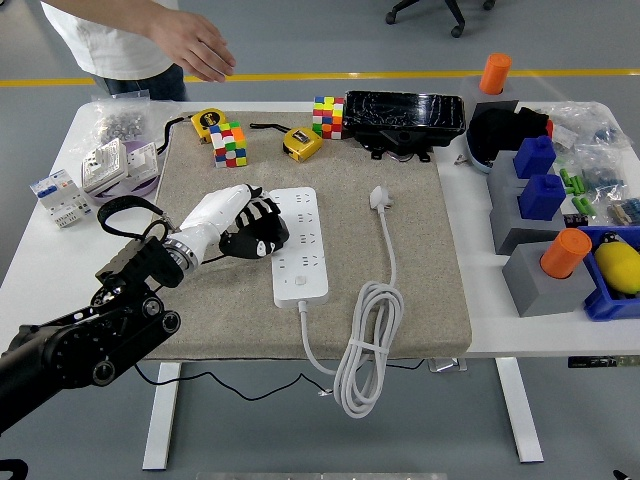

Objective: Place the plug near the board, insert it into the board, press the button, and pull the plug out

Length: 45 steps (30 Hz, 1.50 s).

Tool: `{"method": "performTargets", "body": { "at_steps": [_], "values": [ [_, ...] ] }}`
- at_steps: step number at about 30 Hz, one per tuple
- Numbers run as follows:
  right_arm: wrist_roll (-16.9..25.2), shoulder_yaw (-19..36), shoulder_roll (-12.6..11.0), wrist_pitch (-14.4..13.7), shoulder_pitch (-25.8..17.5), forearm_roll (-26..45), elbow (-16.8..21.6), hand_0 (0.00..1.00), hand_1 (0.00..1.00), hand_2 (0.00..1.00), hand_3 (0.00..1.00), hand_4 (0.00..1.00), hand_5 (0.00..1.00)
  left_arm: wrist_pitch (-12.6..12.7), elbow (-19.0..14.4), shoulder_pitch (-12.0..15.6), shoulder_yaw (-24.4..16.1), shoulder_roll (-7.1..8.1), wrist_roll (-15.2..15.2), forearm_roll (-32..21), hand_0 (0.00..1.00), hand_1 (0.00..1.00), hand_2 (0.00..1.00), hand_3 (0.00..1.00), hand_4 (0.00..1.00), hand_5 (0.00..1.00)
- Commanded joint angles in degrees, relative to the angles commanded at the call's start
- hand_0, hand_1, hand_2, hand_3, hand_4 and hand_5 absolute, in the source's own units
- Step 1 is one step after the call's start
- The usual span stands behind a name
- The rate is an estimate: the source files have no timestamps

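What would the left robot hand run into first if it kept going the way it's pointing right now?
Probably the white power strip. The left robot hand points right across the mat, its fingertips at the strip's left edge. Whether they touch it or hover above is unclear from this view.

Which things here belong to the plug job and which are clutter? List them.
Job: plug, its cord, power strip, strip's button, left hand at the strip's left edge.

Clutter: puzzle cubes, tape measures, black tray, orange cylinders, blue blocks.
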Motion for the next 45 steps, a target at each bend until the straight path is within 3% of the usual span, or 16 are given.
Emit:
{"method": "performTargets", "body": {
  "at_steps": [10, 23, 33, 34, 39, 40, 45],
  "values": [
    [0.0, 0.1, 0.0, 0.0, 0.1, -0.1, 0.1, 0.755, 0.727, 0.737, 0.758, 0.998, 0.677, -1.0, 0.3, 0.0, -0.4, 0.11, 0.2, 1.0, 0.351, 0.420, 0.484, 0.556, 0.681, 0.002],
    [0.0, 0.2, 0.0, 0.0, 0.0, -0.1, 0.1, 0.755, 0.727, 0.737, 0.756, 0.998, 0.678, -4.2, -0.1, 0.4, -2.1, 0.99, -0.4, 2.0, 0.354, 0.419, 0.480, 0.552, 0.681, 0.002],
    [0.0, 0.2, 0.0, 0.0, 0.0, -0.2, 0.1, 0.755, 0.727, 0.737, 0.756, 0.998, 0.677, -4.5, 0.4, 0.1, -2.2, 1.15, -0.2, 3.3, 0.354, 0.421, 0.479, 0.552, 0.679, 0.002],
    [0.0, 0.2, 0.1, 0.0, 0.0, -0.2, 0.1, 0.755, 0.727, 0.737, 0.754, 0.998, 0.677, -4.7, 0.5, 0.1, -2.3, 1.16, -0.1, 3.1, 0.444, 0.481, 0.535, 0.567, 0.739, 0.002],
    [0.0, 0.1, 0.0, 0.0, 0.0, -0.2, 0.1, 0.755, 0.727, 0.737, 0.754, 0.998, 0.677, -6.2, 0.6, 0.1, -2.5, 1.06, 0.4, 2.1, 0.444, 0.481, 0.535, 0.567, 0.739, 0.002],
    [0.0, 0.1, 0.0, 0.0, -0.1, -0.2, 0.1, 0.755, 0.727, 0.737, 0.752, 0.998, 0.677, -6.4, 0.6, 0.1, -2.5, 1.04, 0.5, 2.0, 0.648, 0.683, 0.660, 0.622, 0.986, 0.058],
    [0.0, 0.2, 0.1, 0.0, 0.0, -0.2, 0.1, 0.755, 0.727, 0.737, 0.752, 0.998, 0.677, -6.4, 0.7, 0.0, -2.6, 1.00, 0.4, 1.7, 0.648, 0.683, 0.660, 0.622, 0.986, 0.058]
  ]
}}
